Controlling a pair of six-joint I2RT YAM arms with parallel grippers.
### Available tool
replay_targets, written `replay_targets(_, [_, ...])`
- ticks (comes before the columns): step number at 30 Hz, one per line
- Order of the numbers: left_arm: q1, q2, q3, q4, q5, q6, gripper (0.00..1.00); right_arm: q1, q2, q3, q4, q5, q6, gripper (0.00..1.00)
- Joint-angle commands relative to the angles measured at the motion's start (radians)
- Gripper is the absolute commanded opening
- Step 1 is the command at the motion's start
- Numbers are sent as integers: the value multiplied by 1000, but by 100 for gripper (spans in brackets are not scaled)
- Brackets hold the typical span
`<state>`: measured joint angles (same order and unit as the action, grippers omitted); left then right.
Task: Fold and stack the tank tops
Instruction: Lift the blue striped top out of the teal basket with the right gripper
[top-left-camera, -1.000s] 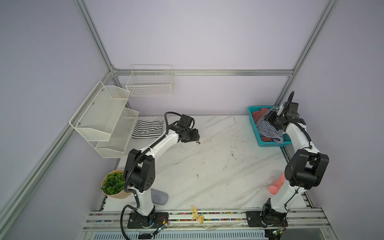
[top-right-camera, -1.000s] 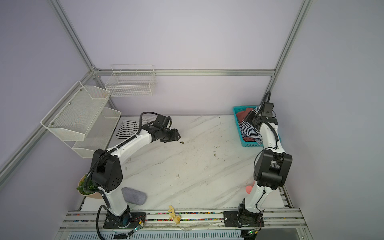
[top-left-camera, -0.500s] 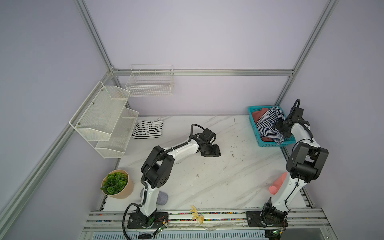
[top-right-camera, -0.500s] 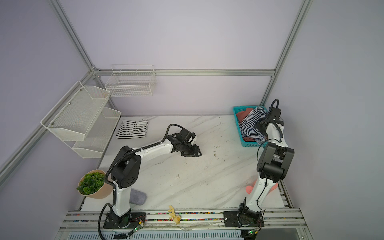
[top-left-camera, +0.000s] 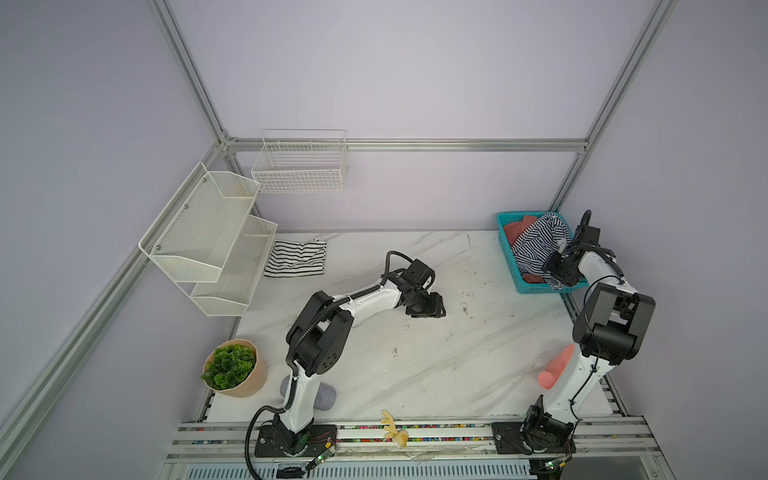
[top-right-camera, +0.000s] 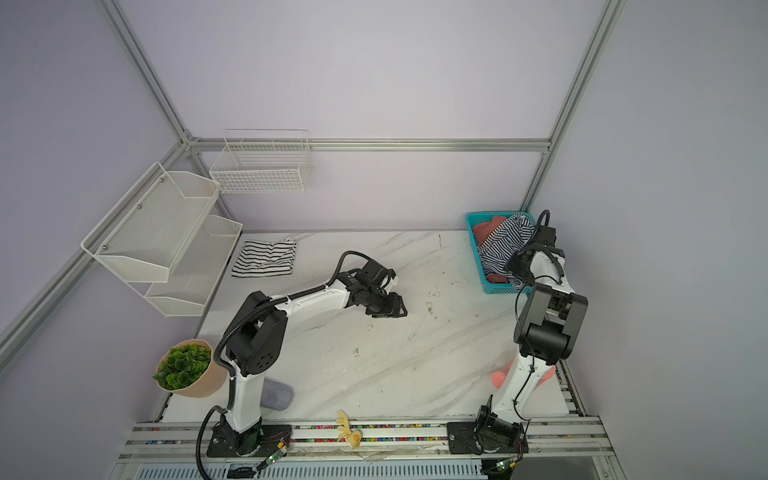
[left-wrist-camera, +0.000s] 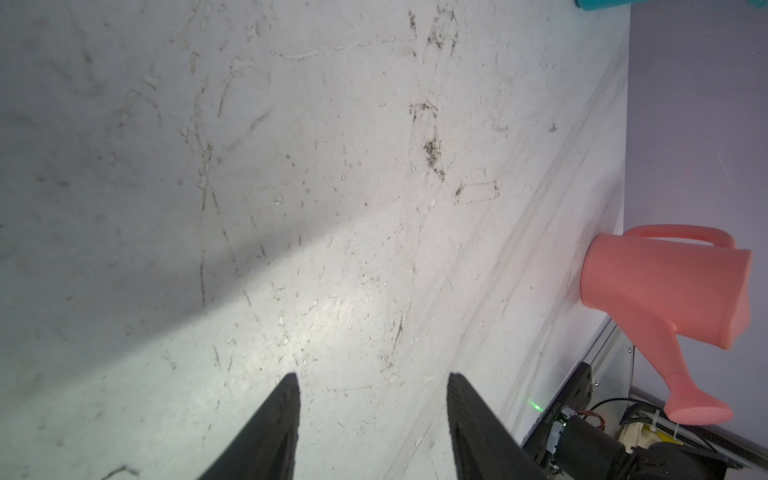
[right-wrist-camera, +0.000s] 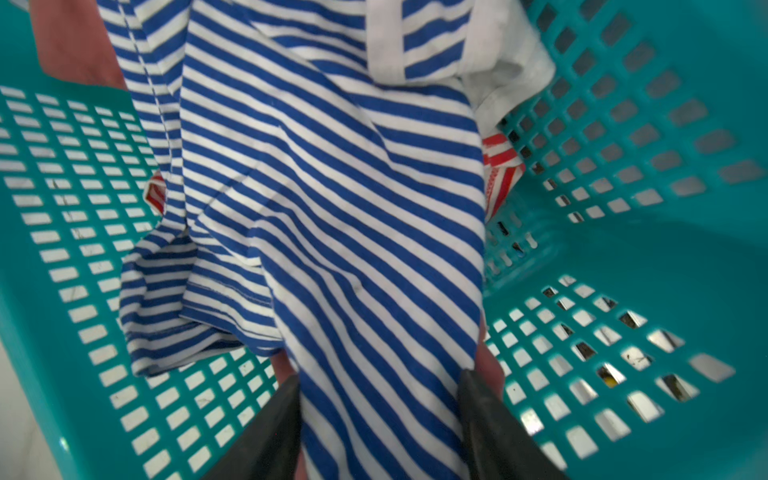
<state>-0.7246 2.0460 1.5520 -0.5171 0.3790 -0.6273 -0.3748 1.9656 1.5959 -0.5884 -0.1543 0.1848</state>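
"Tank tops: where are they, and what can't you see of them?"

"The white tank top (top-left-camera: 296, 259) (top-right-camera: 264, 258) with wide black stripes lies folded flat at the far left of the table (top-left-camera: 415, 365), near the wire shelves. The navy-striped tank top (top-left-camera: 536, 245) (top-right-camera: 503, 245) (right-wrist-camera: 332, 208) is heaped in the teal basket (top-left-camera: 508, 249) (top-right-camera: 478, 253) (right-wrist-camera: 623, 124) at the far right. In both top views the right gripper (top-left-camera: 559, 270) (top-right-camera: 521, 270) (right-wrist-camera: 378, 378) covers its near end, and a reddish cloth (top-left-camera: 517, 230) peeks out behind it."

"Is that gripper holding it?"

"Its jaws stand partway apart with a fold of the striped cloth between them, filling the gap – whether they truly pinch it, I cannot tell. The fingers are cut off at the edge of the wrist view."

"And the arms?"

"The right arm is bent sharply at the elbow, its wrist dipping into the basket. The left arm stretches low toward the middle of the table. The left gripper (top-left-camera: 432, 309) (top-right-camera: 392, 309) (left-wrist-camera: 372, 376) is moderately wide and empty over bare, scuffed marble."

"Textures?"

"Soft, creased knit with white trim; a rigid plastic basket full of square holes; a smooth pink watering can (left-wrist-camera: 665, 286) (top-left-camera: 557, 368) – half hidden behind the right arm in the top views."
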Motion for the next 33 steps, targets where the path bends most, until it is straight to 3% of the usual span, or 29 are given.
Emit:
replay_targets(1, [-1, -10, 87, 17, 25, 3, 57, 1, -14, -21, -39, -24, -16, 44])
replay_targets(6, [-3, -16, 82, 17, 21, 3, 57, 1, -36, -18, -38, -26, -31, 0])
replay_targets(9, [-2, -23, 78, 18, 9, 5, 57, 1, -95, -19, -22, -46, -24, 0])
replay_targets(14, [-3, -30, 78, 16, 1, 5, 57, 3, -264, -61, 95, -173, 39, 0])
replay_targets(21, [3, -44, 122, -52, -82, 65, 57, 25, -411, -84, 346, -610, 214, 0])
replay_targets(28, [47, -102, 152, -80, -129, 97, 57, 197, -458, 62, 477, -637, 308, 0])
replay_targets(33, [87, -172, 129, -80, -173, 97, 57, 297, -388, 207, 584, -664, 396, 0])
